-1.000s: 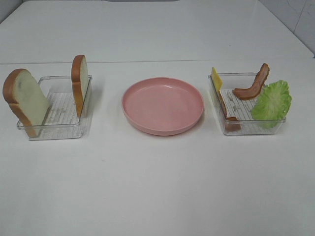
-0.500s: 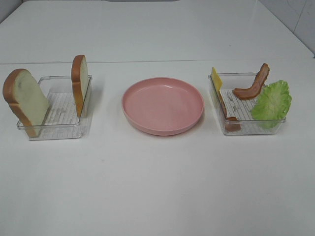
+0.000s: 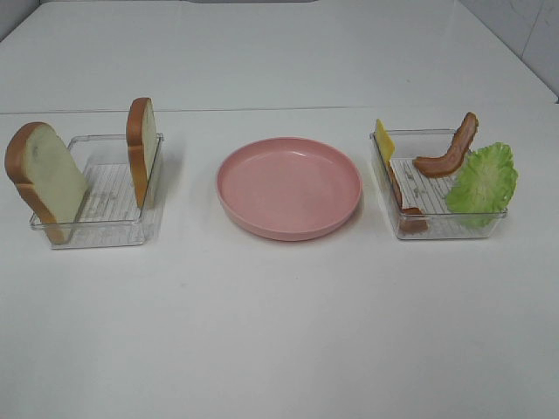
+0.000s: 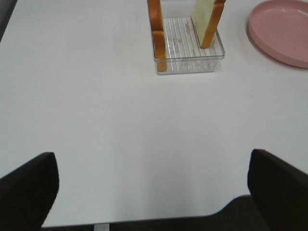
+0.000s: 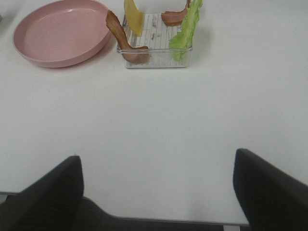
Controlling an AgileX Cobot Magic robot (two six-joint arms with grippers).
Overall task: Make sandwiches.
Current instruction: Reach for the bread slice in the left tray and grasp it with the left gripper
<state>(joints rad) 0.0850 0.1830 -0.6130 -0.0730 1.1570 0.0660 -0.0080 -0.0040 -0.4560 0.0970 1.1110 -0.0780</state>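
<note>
**Exterior high view.** I see a round pink plastic plate (image 3: 288,188) at the centre of the white table (image 3: 279,340). Left of it stands a clear ribbed plastic bread tray (image 3: 96,237) with two toy white bread slices with brown crust, both on edge. The left bread slice (image 3: 44,179) leans tilted at the tray's left wall. The right bread slice (image 3: 142,148) stands upright at its far right corner.

Right of the plate, a clear plastic fillings tray (image 3: 445,234) holds:
- a square yellow cheese slice (image 3: 383,140) propped against the left wall;
- a near reddish-brown bacon strip (image 3: 406,208) along the same wall;
- a far reddish-brown bacon strip (image 3: 450,150) rising over the far rim;
- a green lettuce leaf (image 3: 483,179) standing at the right wall.

All ingredients sit unstacked in their trays.

**Wrist views.** My left gripper (image 4: 151,155) hangs over the near table edge, well apart from the bread tray. Its dark fingers (image 4: 29,187) are spread wide and grip nothing. My right gripper (image 5: 156,155) is less wide open and unladen, well short of the fillings tray.
</note>
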